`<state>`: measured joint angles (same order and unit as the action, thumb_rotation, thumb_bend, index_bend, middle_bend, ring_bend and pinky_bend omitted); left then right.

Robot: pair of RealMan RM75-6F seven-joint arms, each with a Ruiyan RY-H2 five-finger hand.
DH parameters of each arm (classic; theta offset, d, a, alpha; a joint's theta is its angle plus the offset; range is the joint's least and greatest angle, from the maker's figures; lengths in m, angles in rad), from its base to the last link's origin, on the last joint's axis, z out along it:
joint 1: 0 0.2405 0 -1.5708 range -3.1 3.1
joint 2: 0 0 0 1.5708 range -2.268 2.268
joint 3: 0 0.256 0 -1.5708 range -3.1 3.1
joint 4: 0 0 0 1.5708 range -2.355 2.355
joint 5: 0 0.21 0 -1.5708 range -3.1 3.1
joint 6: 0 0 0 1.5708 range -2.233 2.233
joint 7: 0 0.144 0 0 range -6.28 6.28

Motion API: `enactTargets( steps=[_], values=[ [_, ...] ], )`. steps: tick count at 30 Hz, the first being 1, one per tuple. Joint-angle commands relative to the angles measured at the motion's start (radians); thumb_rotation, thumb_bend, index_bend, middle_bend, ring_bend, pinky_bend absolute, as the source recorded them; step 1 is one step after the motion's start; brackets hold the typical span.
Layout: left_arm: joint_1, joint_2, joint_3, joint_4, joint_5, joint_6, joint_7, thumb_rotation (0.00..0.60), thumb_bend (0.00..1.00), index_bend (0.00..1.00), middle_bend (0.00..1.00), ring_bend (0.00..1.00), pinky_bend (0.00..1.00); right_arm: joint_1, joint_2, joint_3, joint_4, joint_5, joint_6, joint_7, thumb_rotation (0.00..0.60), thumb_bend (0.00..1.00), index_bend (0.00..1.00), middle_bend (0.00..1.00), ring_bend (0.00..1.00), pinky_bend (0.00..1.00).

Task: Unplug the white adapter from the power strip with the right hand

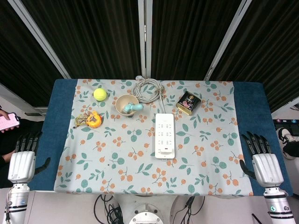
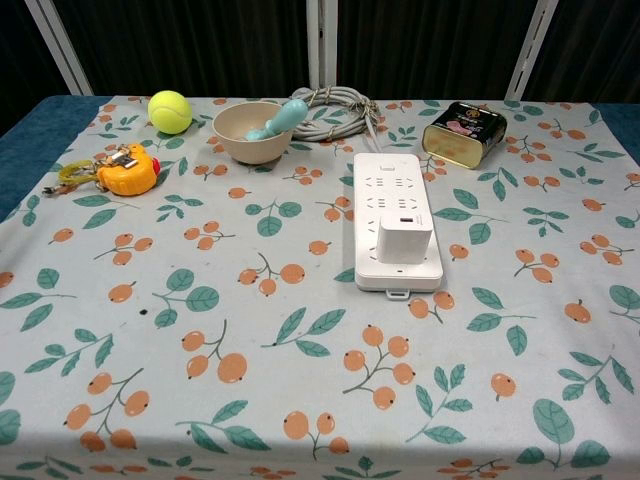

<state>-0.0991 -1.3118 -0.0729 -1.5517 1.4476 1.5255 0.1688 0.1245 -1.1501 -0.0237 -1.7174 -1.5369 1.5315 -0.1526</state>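
Note:
A white power strip [image 1: 165, 135] [image 2: 396, 217] lies lengthwise near the middle of the floral cloth. A white adapter [image 2: 404, 238] [image 1: 165, 151] stands plugged into its near end. My right hand [image 1: 260, 157] hangs open at the table's right edge, fingers pointing away from me, far to the right of the strip. My left hand [image 1: 22, 157] is open at the left edge, even farther from the strip. Neither hand shows in the chest view.
Behind the strip lies its coiled grey cable [image 1: 147, 89] [image 2: 335, 108]. A beige bowl [image 1: 125, 103] [image 2: 250, 132] holds a teal object. A yellow-green ball [image 1: 100, 94], an orange tape measure [image 1: 91, 119] and a dark tin [image 1: 188, 102] [image 2: 462, 133] sit around it.

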Motion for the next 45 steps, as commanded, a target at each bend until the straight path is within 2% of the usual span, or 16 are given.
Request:
enactTargets(
  steps=[1,10,16,21,24,27,31,35,38,45],
  values=[
    [-0.002,0.0,0.0,0.002,-0.001,-0.006,-0.003,0.6,0.25,0.07,0.07,0.0,0.0,0.0,0.001,0.003,-0.002,-0.001,-0.008,-0.001,0.6,0.31,0.0,0.0,0.0,0.0],
    [-0.019,0.007,-0.001,0.002,0.014,-0.027,-0.013,0.6,0.25,0.07,0.07,0.0,0.0,0.001,0.006,0.009,-0.006,-0.019,-0.029,0.012,0.6,0.31,0.0,0.0,0.0,0.0],
    [-0.079,0.029,-0.013,-0.012,0.059,-0.079,-0.019,0.6,0.25,0.07,0.07,0.0,0.0,0.009,0.025,0.007,-0.021,-0.053,-0.044,0.046,0.6,0.32,0.0,0.03,0.0,0.0],
    [-0.221,0.07,-0.054,-0.035,0.111,-0.228,-0.04,0.6,0.29,0.07,0.07,0.0,0.0,0.05,0.066,0.0,-0.073,-0.133,-0.087,0.016,0.6,0.31,0.0,0.08,0.0,0.0],
    [-0.341,0.084,-0.088,-0.041,0.133,-0.362,-0.065,0.6,0.32,0.08,0.07,0.0,0.01,0.09,0.091,-0.004,-0.126,-0.188,-0.142,-0.041,0.6,0.31,0.0,0.12,0.0,0.0],
    [-0.467,0.069,-0.12,-0.029,0.137,-0.504,-0.083,0.6,0.35,0.1,0.08,0.0,0.02,0.134,0.106,-0.005,-0.187,-0.225,-0.215,-0.123,0.6,0.3,0.0,0.15,0.0,0.05],
    [-0.623,0.003,-0.155,0.021,0.119,-0.671,-0.112,0.6,0.39,0.11,0.09,0.0,0.02,0.187,0.108,0.006,-0.264,-0.218,-0.321,-0.222,0.6,0.3,0.0,0.16,0.0,0.09],
    [-0.765,-0.117,-0.179,0.135,0.1,-0.791,-0.171,0.6,0.4,0.11,0.09,0.0,0.02,0.228,0.087,0.036,-0.314,-0.141,-0.409,-0.32,0.6,0.3,0.0,0.16,0.0,0.12],
    [-0.855,-0.202,-0.183,0.234,0.099,-0.857,-0.197,0.6,0.41,0.11,0.09,0.0,0.02,0.26,0.06,0.065,-0.336,-0.07,-0.458,-0.384,0.6,0.3,0.0,0.16,0.0,0.13],
    [-1.006,-0.345,-0.185,0.415,0.079,-0.961,-0.285,0.6,0.51,0.11,0.12,0.0,0.03,0.333,-0.01,0.111,-0.351,0.098,-0.547,-0.515,0.6,0.33,0.0,0.17,0.0,0.16]
  ],
)
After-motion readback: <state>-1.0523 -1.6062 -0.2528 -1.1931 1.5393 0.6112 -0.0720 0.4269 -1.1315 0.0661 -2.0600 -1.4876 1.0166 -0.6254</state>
